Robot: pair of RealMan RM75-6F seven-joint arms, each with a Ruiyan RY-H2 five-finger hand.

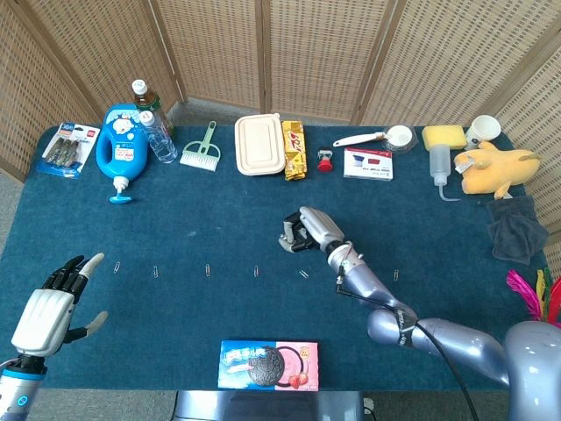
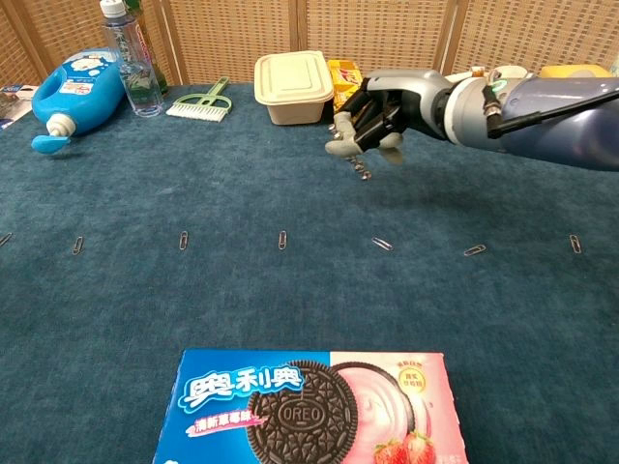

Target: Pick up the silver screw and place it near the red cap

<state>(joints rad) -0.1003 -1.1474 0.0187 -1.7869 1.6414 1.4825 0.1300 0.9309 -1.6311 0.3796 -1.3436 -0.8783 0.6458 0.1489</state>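
My right hand (image 1: 305, 230) (image 2: 379, 108) hovers above the middle of the blue table, a little right of centre. It pinches the silver screw (image 2: 360, 170), which slants between the fingertips; in the head view the screw is too small to make out. Upright at the table's far edge stands the red cap (image 1: 325, 160), well beyond the hand; in the chest view the hand hides it. Near the front left corner my left hand (image 1: 51, 307) is raised, fingers spread and empty.
A row of paper clips (image 2: 383, 244) crosses the table in front of the right hand. An Oreo box (image 2: 308, 410) lies at the front edge. Along the back are a beige food box (image 1: 259, 145), a yellow snack pack (image 1: 294, 150), a green brush (image 1: 202, 151) and a card box (image 1: 368, 163).
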